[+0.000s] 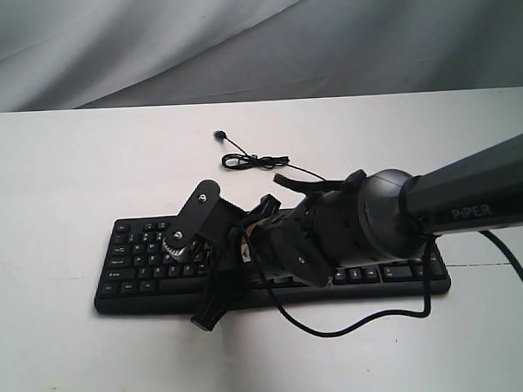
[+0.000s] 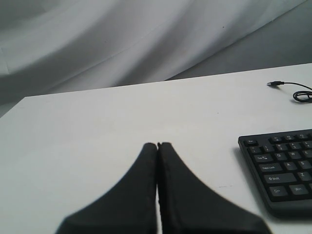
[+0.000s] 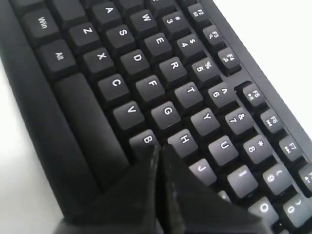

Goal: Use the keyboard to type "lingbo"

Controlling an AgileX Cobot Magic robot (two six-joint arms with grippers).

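My right gripper point(image 3: 158, 150) is pressed together, its two fingers meeting in one blunt point. That point sits low over the letter keys of the keyboard point(image 3: 146, 73), right where B and H meet. I cannot tell whether it presses a key or only hovers just above. My right arm point(image 1: 470, 200) reaches in from the right and across the middle of the board, hiding much of its right half in the exterior view.

The keyboard point(image 1: 142, 253) lies flat on the white table point(image 1: 52, 170), around the middle and toward the near side. Its long axis runs left to right, about parallel to the table's far edge. The space-bar row faces the near side and the function row the far side. The Ctrl and Shift end points left.

My left gripper point(image 2: 157, 145) is closed too, fingers flat against each other with nothing between them. It hangs over bare table off the left end of the keyboard point(image 2: 282, 170), well apart from it.

For room, there is open white table to the left of the board, a strip along its near edge and a broader band behind it. In that far band lies a thin black cable point(image 1: 256, 161), loosely coiled, with its plug point(image 1: 220, 135) lying free farther back and to the left. A second black lead point(image 1: 354, 326) loops over the table just in front of the board's right half.
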